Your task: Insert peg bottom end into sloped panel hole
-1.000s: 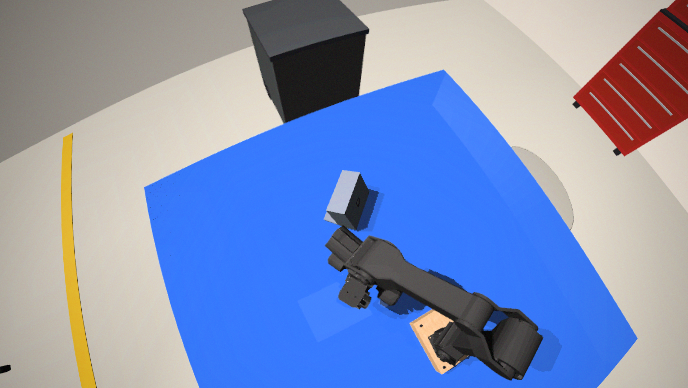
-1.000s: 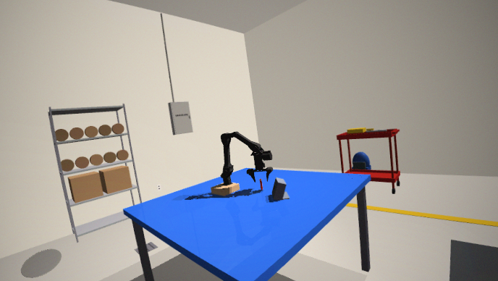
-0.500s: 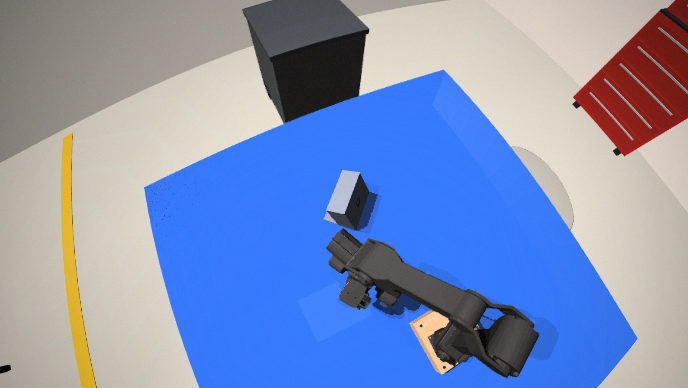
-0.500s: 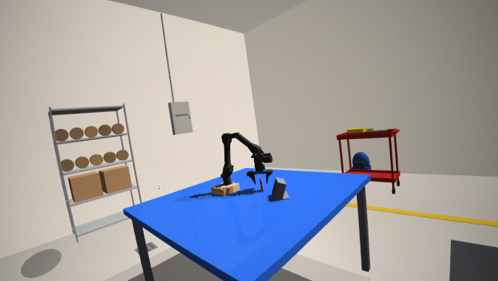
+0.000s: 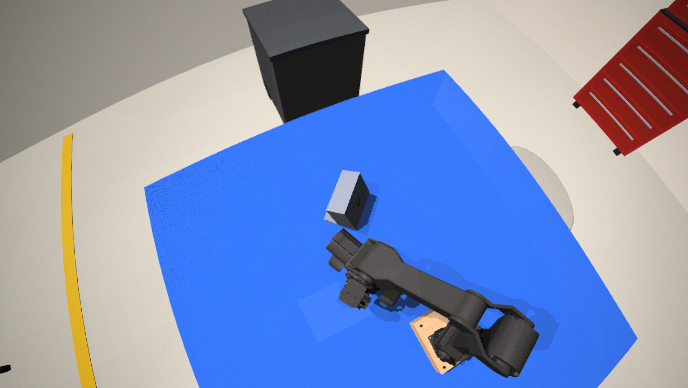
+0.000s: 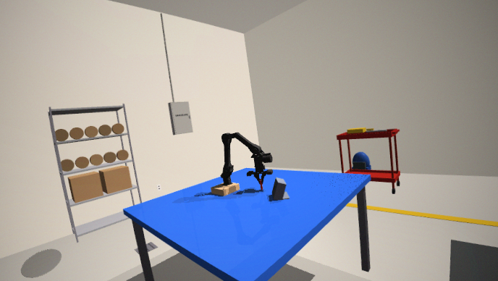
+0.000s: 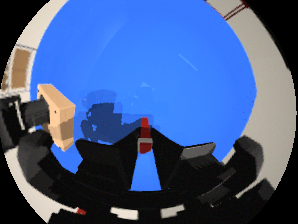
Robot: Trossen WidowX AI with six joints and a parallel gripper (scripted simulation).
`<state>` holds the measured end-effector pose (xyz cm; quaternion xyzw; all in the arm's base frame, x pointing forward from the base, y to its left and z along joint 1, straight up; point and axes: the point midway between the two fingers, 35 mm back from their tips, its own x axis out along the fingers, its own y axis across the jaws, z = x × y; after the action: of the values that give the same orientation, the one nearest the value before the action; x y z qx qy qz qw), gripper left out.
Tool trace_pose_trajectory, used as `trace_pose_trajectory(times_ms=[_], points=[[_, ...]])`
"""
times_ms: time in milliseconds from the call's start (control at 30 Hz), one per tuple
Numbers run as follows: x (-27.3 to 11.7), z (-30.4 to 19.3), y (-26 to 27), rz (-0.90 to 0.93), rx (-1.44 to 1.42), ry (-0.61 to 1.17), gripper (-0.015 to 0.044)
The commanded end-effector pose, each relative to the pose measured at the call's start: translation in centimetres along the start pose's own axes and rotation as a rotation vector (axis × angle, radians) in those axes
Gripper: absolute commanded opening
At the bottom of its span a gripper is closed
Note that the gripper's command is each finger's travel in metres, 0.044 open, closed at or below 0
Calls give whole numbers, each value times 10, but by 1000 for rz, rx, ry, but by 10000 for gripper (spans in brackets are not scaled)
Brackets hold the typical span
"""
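The small red peg [image 7: 144, 137] stands between the two dark fingers of the black parallel-jaw gripper [image 7: 144, 156]. In the wrist view the fingers converge on it from left and right, and its upper part shows at the point where they meet. The gripper is pinching the peg: the fingers have drawn nearly together, with the thin peg between them.

From the exterior view, the peg [image 6: 260, 184] hangs straight down below the gripper [image 6: 260, 177], roughly upright, its lower end at or just above the blue table top [image 6: 289, 217] (contact with the surface cannot be judged at this size). In the top view the wrist hides the peg entirely.

The peg is slim and bright red, much taller than it is wide. The wrist view shows a paler band partway along it, though the picture is too blurred to tell whether its sides are flat or round.

The grey sloped panel block [image 5: 346, 199] sits near the gripper, apart from it, with a small dark hole [image 5: 358, 202] in its darker face. The arm's tan wooden base plate [image 5: 429, 334] lies on the table under the arm.
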<state>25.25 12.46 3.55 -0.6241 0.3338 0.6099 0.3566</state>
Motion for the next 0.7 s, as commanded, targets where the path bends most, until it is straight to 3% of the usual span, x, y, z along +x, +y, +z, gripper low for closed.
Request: trace_pose_trajectory(times_ms=[0,333,667], points=[[0,0,0,0,0,0,0],[-2,0,0,0,0,0,0],[-38,0,-4,2,-2,2,0]])
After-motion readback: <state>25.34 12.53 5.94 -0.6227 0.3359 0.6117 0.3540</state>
